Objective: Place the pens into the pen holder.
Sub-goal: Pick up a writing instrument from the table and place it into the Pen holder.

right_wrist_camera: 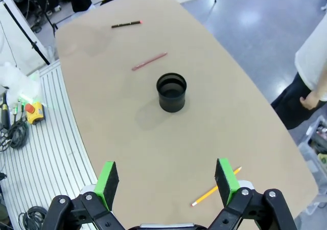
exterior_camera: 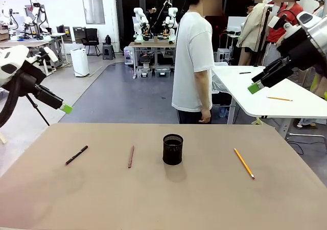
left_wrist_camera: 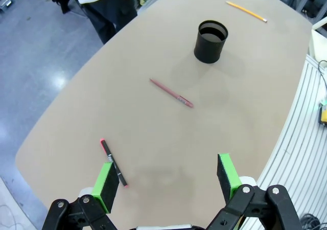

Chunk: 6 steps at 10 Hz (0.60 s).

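Likely the thin, light, stiff pens [exterior_camera: 131, 157] roll easily, so pinch mid-shaft, while the left tool [left_wrist_camera: 165, 162] and right tool [right_wrist_camera: 165, 163] both gape empty.

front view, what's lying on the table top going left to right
black pen with a red end → reddish-brown pen → pen holder → yellow-orange pencil
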Available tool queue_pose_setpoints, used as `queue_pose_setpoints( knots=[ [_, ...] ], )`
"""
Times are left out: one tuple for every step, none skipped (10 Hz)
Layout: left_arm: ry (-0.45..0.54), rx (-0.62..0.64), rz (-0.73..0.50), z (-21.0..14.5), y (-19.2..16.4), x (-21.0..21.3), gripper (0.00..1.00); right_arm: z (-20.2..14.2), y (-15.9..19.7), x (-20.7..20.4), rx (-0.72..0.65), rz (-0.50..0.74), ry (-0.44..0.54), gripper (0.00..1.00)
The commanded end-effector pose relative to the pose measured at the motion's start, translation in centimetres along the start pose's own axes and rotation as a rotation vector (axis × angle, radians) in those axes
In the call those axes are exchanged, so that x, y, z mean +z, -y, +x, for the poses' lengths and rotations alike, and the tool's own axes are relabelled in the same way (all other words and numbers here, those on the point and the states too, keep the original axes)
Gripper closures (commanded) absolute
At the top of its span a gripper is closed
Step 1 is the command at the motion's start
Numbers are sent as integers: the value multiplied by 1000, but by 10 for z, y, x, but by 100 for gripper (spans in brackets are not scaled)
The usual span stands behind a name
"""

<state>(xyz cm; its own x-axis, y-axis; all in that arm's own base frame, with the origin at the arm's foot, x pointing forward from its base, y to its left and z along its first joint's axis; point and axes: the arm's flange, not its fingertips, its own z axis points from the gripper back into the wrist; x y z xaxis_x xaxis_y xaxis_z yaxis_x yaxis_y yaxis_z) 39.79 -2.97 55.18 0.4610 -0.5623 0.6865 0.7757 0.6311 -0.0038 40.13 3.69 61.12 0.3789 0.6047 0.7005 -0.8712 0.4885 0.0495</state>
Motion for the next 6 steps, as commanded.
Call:
queue_pose_setpoints(
  knots=[
    [24,11,-20,4,-3,2,0,2,-2,0,9,-5,-8,0],
    [0,0,0,0,0,0,0,2,-2,0,9,-5,-8,0],
    [0,0,0,0,0,0,0,2,-2,0,9,-5,-8,0],
    [0,0,0,0,0,0,0,2,-2,0,9,-5,-8,0],
    [0,0,0,0,0,0,0,2,-2,0,9,-5,-8,0],
    [0,0,0,0,0,0,0,2,-2,0,9,-5,-8,0]
  ],
)
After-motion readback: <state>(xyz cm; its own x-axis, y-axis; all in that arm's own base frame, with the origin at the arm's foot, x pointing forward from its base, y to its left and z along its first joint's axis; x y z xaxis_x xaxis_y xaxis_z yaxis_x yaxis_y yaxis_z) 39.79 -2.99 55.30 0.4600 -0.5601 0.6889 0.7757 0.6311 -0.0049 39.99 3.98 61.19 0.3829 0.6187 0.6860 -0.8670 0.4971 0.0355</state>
